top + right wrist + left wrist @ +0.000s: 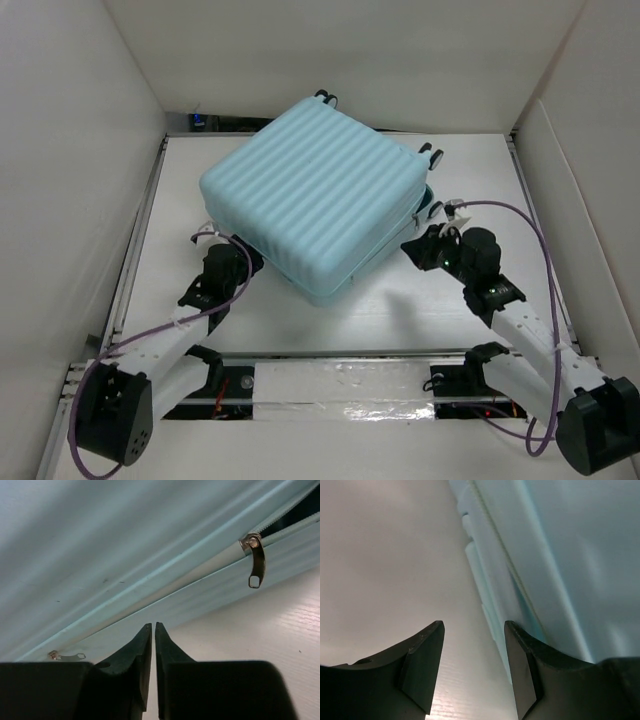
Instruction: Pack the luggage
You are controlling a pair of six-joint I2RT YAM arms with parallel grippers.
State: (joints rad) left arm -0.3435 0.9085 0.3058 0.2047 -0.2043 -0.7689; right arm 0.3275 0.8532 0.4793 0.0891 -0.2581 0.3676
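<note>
The luggage (pixel 315 195) is a large pale aqua ribbed suitcase lying flat on the table with its lid down. My left gripper (pixel 248 258) is open and empty beside its near-left side; the left wrist view shows the shell (pixel 560 555) by the right finger. My right gripper (pixel 418 243) is shut and empty at the suitcase's near-right side. The right wrist view shows the zip seam, a metal zipper pull (pixel 256 562) hanging at the upper right with the seam open beyond it, and a second pull (pixel 67 656) at the lower left.
White walls enclose the white table (pixel 180 200). The suitcase's small wheels (pixel 432 155) point to the far side. A rail with shiny tape (pixel 340 385) runs along the near edge between the arm bases.
</note>
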